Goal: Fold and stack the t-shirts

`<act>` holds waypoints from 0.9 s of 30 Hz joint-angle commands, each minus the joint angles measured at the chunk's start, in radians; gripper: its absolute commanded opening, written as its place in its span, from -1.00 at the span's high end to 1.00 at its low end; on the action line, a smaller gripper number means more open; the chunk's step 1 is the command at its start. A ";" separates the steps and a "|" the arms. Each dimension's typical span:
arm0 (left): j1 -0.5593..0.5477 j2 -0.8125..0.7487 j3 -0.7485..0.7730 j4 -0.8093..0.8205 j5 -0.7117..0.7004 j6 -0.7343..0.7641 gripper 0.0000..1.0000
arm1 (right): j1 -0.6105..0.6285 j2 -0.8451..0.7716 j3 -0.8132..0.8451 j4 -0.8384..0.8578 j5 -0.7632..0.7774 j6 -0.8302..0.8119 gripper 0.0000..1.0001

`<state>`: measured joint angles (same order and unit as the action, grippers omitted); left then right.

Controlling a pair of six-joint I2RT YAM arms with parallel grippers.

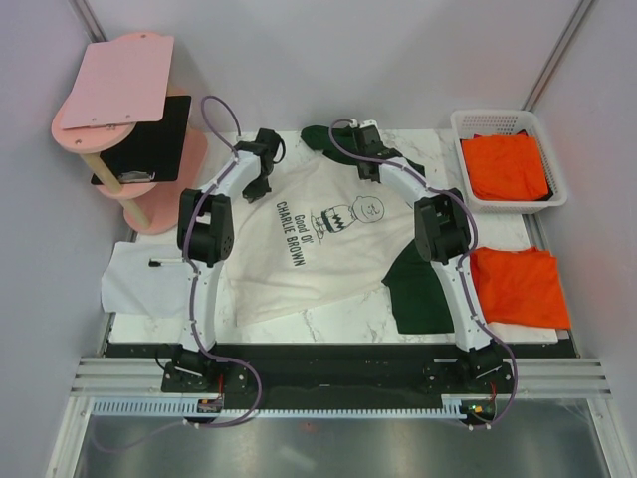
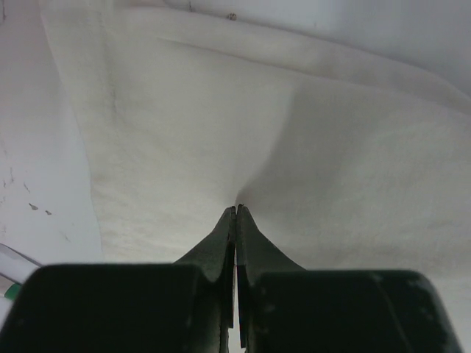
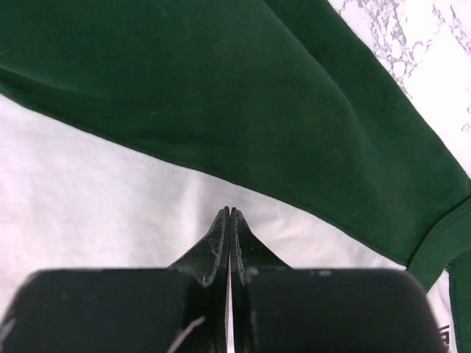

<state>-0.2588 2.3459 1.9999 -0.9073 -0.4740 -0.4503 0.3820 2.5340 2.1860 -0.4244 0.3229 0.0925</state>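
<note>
The cream-white t-shirt (image 1: 299,254) with the Charlie Brown print lies spread across the middle of the table. One dark green sleeve (image 1: 418,289) is at its lower right and another green part (image 1: 323,139) is at the far edge. My left gripper (image 1: 261,187) (image 2: 236,207) is shut at the shirt's upper-left edge, and the cream cloth (image 2: 221,132) puckers at its tips. My right gripper (image 1: 370,174) (image 3: 230,211) is shut, with its tips on cream cloth beside the green sleeve seam (image 3: 243,103); no pinch shows. One orange t-shirt (image 1: 518,287) lies on the table at the right. More orange t-shirts (image 1: 506,164) are in the basket.
A white plastic basket (image 1: 458,149) stands at the back right. A pink two-level stand (image 1: 119,110) with a black board (image 1: 149,144) is at the back left. A white paper sheet (image 1: 144,284) with a pen lies at the left. Marble tabletop (image 1: 328,324) shows near the front.
</note>
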 commanded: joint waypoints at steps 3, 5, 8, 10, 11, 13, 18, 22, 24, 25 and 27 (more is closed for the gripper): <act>0.015 0.142 0.233 -0.140 -0.046 0.009 0.96 | -0.025 0.031 0.054 0.032 0.079 -0.031 1.00; 0.018 0.187 0.272 -0.163 -0.048 0.013 0.96 | -0.041 0.035 0.052 0.029 0.100 -0.036 1.00; 0.026 0.230 0.342 -0.185 -0.051 0.021 0.96 | -0.067 0.035 0.066 0.010 0.090 -0.022 1.00; 0.032 0.248 0.396 -0.191 -0.037 0.038 0.96 | -0.075 0.035 0.076 -0.014 0.131 -0.030 1.00; 0.038 0.262 0.413 -0.200 -0.037 0.038 0.96 | -0.086 0.035 0.083 -0.022 0.140 -0.025 1.00; 0.044 0.276 0.456 -0.200 -0.019 0.051 0.96 | -0.095 0.032 0.083 -0.046 0.148 -0.004 1.00; 0.047 0.323 0.557 -0.190 0.023 0.096 0.96 | -0.133 0.040 0.087 -0.106 0.151 0.047 1.00; 0.047 0.325 0.570 -0.137 0.063 0.140 0.96 | -0.169 0.039 0.077 -0.151 0.114 0.090 1.00; 0.047 0.337 0.586 -0.110 0.069 0.177 0.96 | -0.176 0.004 0.031 -0.133 0.093 0.098 1.00; 0.047 0.342 0.589 -0.101 0.072 0.191 0.96 | -0.178 -0.016 -0.021 -0.117 0.087 0.095 1.00; 0.049 0.355 0.600 -0.085 0.072 0.220 0.96 | -0.178 -0.085 -0.075 -0.071 0.044 0.085 1.00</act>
<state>-0.2115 2.6644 2.5408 -1.0664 -0.4313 -0.3370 0.2180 2.5484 2.2047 -0.4961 0.4240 0.1608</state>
